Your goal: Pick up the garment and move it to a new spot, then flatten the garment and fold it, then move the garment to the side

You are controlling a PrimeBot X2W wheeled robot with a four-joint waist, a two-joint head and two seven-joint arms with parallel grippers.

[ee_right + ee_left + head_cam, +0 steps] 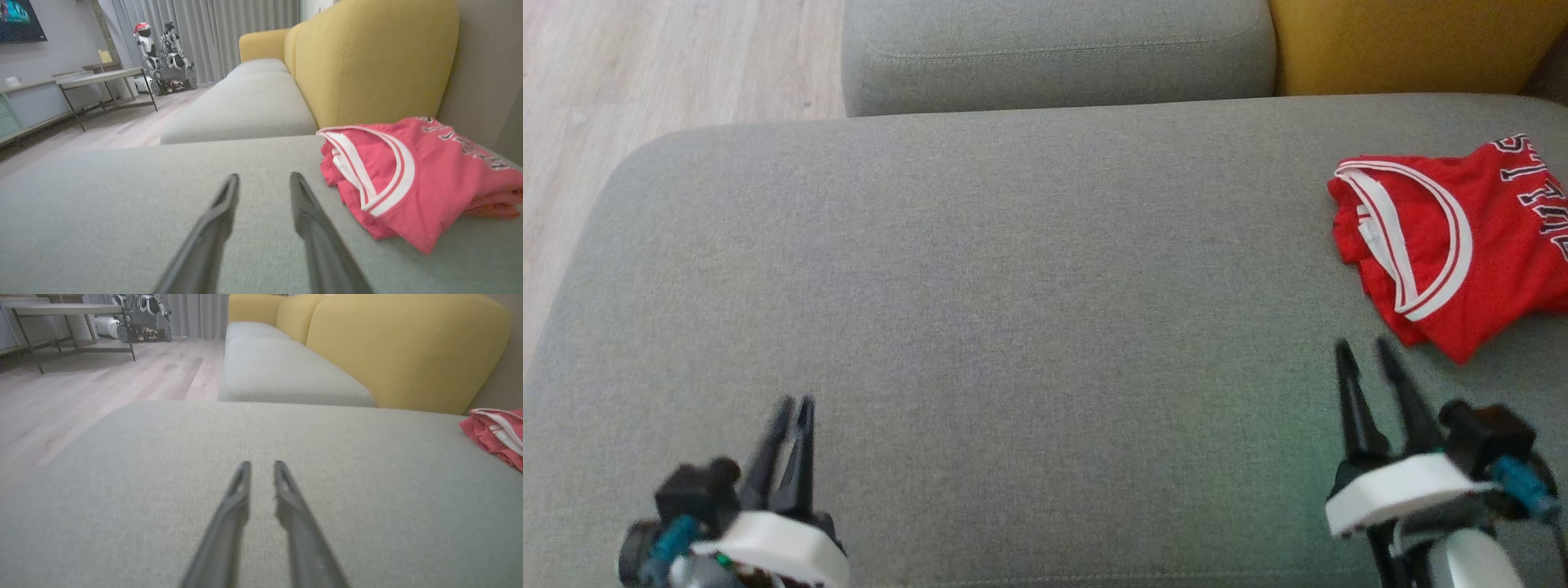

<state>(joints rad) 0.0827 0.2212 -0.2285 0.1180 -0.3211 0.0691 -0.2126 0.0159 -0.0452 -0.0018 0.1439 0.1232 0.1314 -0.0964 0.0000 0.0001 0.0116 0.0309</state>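
The garment (1503, 245) is a red jersey with white trim and dark lettering. It lies folded in a loose bundle at the far right of the grey seat cushion (1013, 286). My right gripper (1362, 343) hovers just in front of the jersey's near corner, apart from it, with its fingers spread and empty. The right wrist view shows the garment (433, 183) to the right of my right gripper (263, 176). My left gripper (795, 400) sits low at the front left, far from the jersey, with a narrow empty gap between its fingers (241, 477). The garment's edge (490, 430) shows at the far right there.
A second grey cushion (1054, 49) adjoins the far side, with a yellow backrest (1405, 41) at the back right. Wooden floor (645, 65) lies beyond the cushion's left edge. Across the room stand a metal-legged table (102, 77) and another robot (163, 53).
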